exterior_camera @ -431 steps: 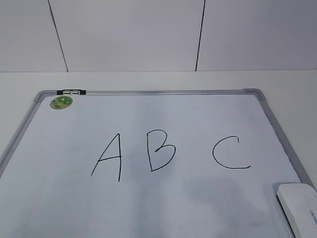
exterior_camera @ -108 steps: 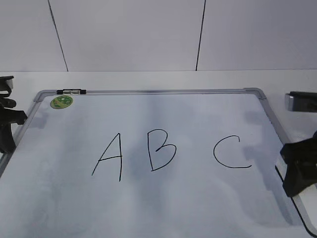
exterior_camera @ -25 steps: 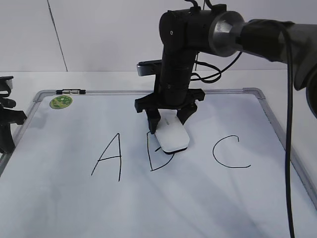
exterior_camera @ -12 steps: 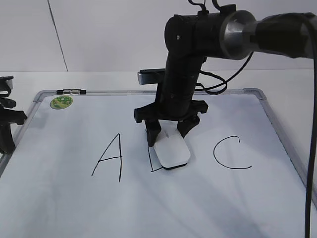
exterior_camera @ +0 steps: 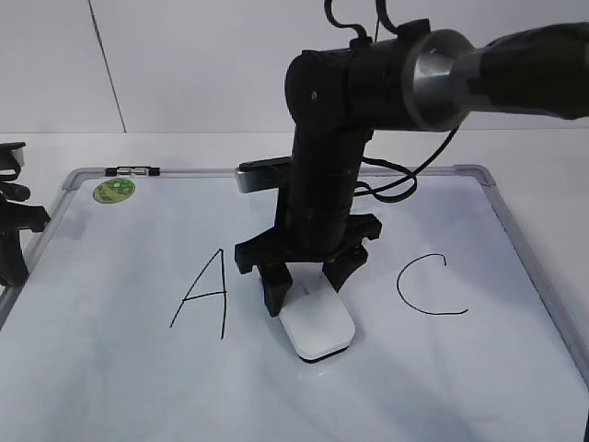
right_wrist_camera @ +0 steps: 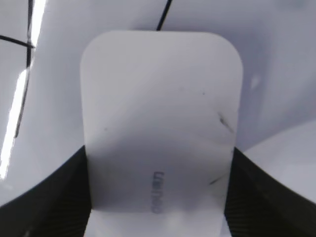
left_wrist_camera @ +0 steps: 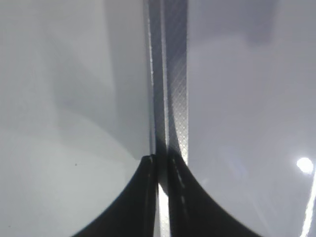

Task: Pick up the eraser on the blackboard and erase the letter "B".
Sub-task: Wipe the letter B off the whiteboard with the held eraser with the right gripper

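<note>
The whiteboard (exterior_camera: 515,239) lies flat, a white board with a grey frame. My right gripper (exterior_camera: 304,287) is shut on the white eraser (exterior_camera: 317,330), which rests flat on the board between the black "A" (exterior_camera: 202,290) and "C" (exterior_camera: 428,285). In the right wrist view the eraser (right_wrist_camera: 158,108) fills the space between the jaws (right_wrist_camera: 158,197), grey lettering up. A stroke of the letter "B" still shows just past the eraser; the gripper and eraser cover the rest of its place. My left gripper (exterior_camera: 14,244) is at the board's left edge, shut and empty (left_wrist_camera: 162,165), over the frame (left_wrist_camera: 175,74).
A round green sticker (exterior_camera: 114,190) and a small clip (exterior_camera: 132,170) sit at the board's back left corner. The right arm (exterior_camera: 331,138) stands tall over the board's middle, with its cable behind. A white wall rises behind the table.
The right gripper has slid the eraser toward the front of the board, down over the place of the "B". A stroke remnant still shows past the eraser. The left arm has come down to the board's left edge.
</note>
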`<state>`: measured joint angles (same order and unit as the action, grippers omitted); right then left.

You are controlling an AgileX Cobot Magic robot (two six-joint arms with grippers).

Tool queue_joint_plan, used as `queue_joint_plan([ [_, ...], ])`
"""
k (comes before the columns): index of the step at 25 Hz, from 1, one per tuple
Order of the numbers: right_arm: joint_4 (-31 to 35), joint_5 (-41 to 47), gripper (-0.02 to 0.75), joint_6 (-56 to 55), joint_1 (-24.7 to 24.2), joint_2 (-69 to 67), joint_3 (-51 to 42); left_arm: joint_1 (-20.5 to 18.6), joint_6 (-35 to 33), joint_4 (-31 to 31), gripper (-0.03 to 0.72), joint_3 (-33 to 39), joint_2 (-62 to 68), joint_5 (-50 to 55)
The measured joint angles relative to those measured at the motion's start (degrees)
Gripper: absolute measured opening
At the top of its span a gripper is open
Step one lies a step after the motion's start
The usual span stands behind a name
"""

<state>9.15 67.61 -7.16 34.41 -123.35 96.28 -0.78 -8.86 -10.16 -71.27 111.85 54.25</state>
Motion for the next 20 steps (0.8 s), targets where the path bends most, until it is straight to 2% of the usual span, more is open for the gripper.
queue_joint_plan([
  [11,-4.9,0.5,0.525,-3.5,1.4,-0.2,0.2,0.0,0.0,-0.2,0.022,0.0,0.0,0.1],
  [16,-5.7,2.7,0.525,-4.3,1.5,-1.9,3.6,0.0,0.0,-0.2,0.022,0.0,0.0,0.1],
  [20,-9.1,3.2,0.525,-5.4,1.5,-3.8,7.8,0.0,0.0,-0.2,0.022,0.0,0.0,0.1],
])
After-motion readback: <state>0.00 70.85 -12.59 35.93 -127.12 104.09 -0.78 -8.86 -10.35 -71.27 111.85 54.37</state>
